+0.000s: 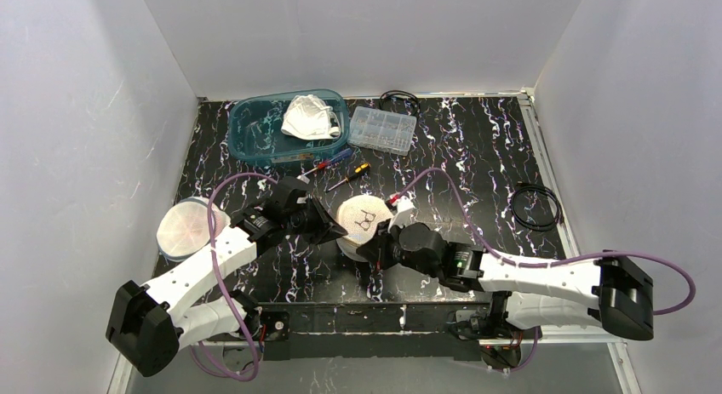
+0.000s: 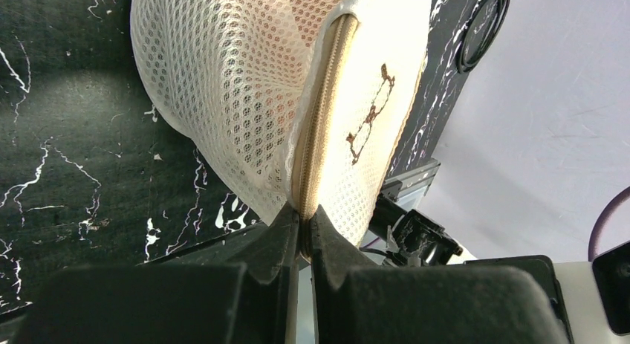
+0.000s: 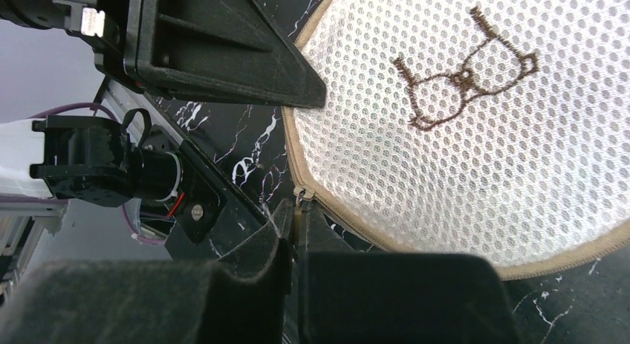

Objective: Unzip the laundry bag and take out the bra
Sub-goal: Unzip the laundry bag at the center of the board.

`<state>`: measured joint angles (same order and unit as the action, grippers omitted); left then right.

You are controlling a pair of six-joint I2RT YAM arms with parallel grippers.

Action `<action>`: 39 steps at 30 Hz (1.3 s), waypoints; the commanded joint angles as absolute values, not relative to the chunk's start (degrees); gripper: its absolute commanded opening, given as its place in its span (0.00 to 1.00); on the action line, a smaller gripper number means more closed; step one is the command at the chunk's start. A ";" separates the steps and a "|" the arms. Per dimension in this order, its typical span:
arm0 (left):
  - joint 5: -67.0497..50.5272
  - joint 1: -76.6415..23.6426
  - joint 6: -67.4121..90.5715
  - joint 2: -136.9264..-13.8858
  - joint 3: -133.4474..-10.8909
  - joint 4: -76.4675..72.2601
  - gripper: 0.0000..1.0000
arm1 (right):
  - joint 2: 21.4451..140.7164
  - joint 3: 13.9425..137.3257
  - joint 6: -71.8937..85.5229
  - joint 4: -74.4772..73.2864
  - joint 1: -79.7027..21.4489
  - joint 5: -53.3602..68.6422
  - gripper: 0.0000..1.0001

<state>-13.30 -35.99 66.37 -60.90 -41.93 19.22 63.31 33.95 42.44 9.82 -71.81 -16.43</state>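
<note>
The laundry bag (image 1: 364, 221) is a round white mesh pouch with a brown bra outline stitched on top and a tan zipper round its rim. It is held up off the table near the front edge, between both arms. My left gripper (image 2: 304, 219) is shut on the bag's zipper seam (image 2: 324, 114) at its left side, and the mesh (image 2: 238, 84) bulges above the fingers. At the bag's near right edge my right gripper (image 3: 295, 215) is shut on the small metal zipper pull (image 3: 300, 198). The zipper looks closed. The bra is hidden inside the bag.
At the back stands a teal bin (image 1: 255, 130) holding a white cloth (image 1: 310, 117), with a clear parts box (image 1: 383, 128) to its right. Two screwdrivers (image 1: 340, 166) lie behind the bag. A pinkish round dish (image 1: 186, 228) sits far left, a black cable coil (image 1: 536, 208) far right.
</note>
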 commanded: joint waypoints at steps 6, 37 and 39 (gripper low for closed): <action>-12.95 -35.77 63.60 -60.66 -42.83 19.58 0.00 | 55.52 31.91 44.40 0.40 -72.36 -23.02 0.01; -30.56 -30.41 48.26 -71.45 -49.22 13.43 0.55 | 56.18 31.91 41.40 8.49 -72.74 -20.64 0.01; -27.89 -30.41 47.65 -68.01 -47.93 17.71 0.74 | 56.84 32.44 41.27 8.57 -72.76 -20.76 0.01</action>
